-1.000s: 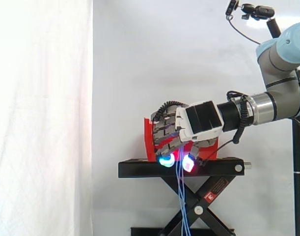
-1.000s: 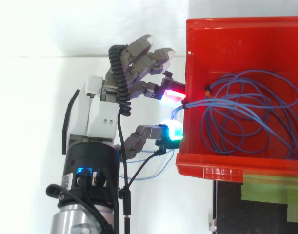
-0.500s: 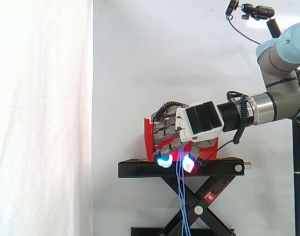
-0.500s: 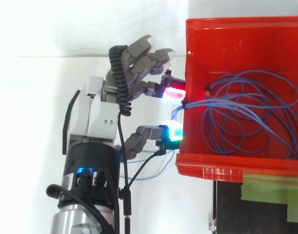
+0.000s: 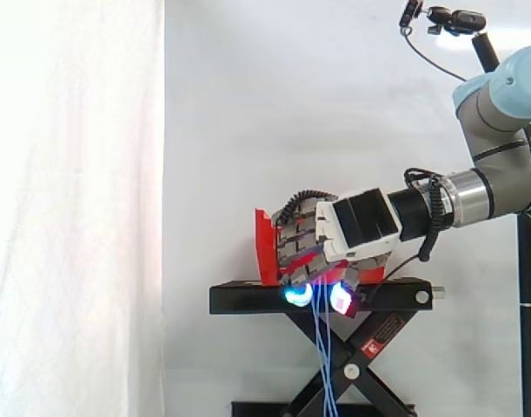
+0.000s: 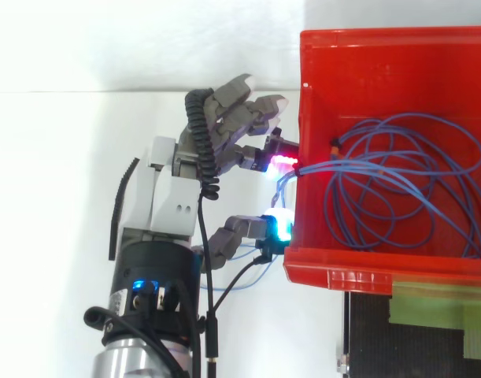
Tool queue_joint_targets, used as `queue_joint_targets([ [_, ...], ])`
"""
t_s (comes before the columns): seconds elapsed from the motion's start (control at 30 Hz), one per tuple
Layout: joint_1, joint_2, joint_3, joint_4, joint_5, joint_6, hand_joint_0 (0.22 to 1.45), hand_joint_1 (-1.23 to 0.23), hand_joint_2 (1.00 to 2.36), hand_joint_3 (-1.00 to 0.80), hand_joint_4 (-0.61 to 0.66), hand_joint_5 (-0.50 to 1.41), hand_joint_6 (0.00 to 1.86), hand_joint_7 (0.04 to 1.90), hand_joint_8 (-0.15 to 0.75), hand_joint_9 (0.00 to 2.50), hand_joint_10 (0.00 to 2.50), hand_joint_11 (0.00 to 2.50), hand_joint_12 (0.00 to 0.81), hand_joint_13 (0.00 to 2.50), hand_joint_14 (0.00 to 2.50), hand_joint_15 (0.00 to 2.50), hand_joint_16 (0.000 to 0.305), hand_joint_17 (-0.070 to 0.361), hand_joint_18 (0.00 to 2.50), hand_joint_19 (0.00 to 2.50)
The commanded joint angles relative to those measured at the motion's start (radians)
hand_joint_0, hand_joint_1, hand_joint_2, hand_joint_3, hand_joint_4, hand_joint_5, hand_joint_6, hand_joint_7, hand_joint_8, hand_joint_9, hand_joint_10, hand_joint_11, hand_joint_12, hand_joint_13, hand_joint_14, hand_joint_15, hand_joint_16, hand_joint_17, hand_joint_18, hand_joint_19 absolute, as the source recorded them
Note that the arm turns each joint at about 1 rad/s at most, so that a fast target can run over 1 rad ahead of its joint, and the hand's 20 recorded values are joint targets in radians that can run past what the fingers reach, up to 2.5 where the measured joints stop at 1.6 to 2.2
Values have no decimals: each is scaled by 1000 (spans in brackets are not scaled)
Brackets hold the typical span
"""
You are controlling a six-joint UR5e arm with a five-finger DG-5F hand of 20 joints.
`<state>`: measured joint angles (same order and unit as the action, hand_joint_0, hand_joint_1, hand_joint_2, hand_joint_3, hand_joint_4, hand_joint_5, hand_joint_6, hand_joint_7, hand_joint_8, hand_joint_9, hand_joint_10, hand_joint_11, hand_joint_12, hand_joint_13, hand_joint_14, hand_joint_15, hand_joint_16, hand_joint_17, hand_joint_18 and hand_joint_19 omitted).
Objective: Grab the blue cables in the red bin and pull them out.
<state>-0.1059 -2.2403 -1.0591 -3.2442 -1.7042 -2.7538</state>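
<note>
Blue cables (image 6: 397, 181) over rim of red bin (image 6: 366, 55), beside robot hand (image 6: 173, 201).

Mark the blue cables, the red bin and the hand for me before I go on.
blue cables (image 5: 323, 347): side view, on the hanging strands.
red bin (image 6: 382, 272): top view, on the rim along the picture's lower side.
hand (image 6: 173, 201): top view, on its white back.

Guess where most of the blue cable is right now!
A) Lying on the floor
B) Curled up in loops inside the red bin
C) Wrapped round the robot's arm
B: the top view shows the blue cables lying in loops inside the red bin, with only a few strands going over its wall.
</note>
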Motion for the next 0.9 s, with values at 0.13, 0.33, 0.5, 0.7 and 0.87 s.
queue_joint_targets([
  [0.13,0,1,-7,1,0,0,736,-999,1000,-1000,111,855,4,786,274,726,18,594,393,653,13,335,56,126,488,387],
  [0.33,0,1,-7,1,0,0,725,-995,1000,-1000,128,868,5,781,276,735,21,598,396,656,13,334,56,127,490,386],
  [0.5,-2,1,-7,11,0,0,726,-995,1000,-1000,131,868,5,769,276,736,19,598,394,655,14,334,56,127,489,385],
  [0.7,0,1,-7,11,0,-43,729,-994,1000,-1000,133,867,6,768,276,738,18,598,394,655,14,334,56,127,488,387],
  [0.87,0,1,-7,11,0,-50,730,-995,1000,-1000,139,902,4,810,275,747,19,609,396,657,13,334,56,126,493,387],
])
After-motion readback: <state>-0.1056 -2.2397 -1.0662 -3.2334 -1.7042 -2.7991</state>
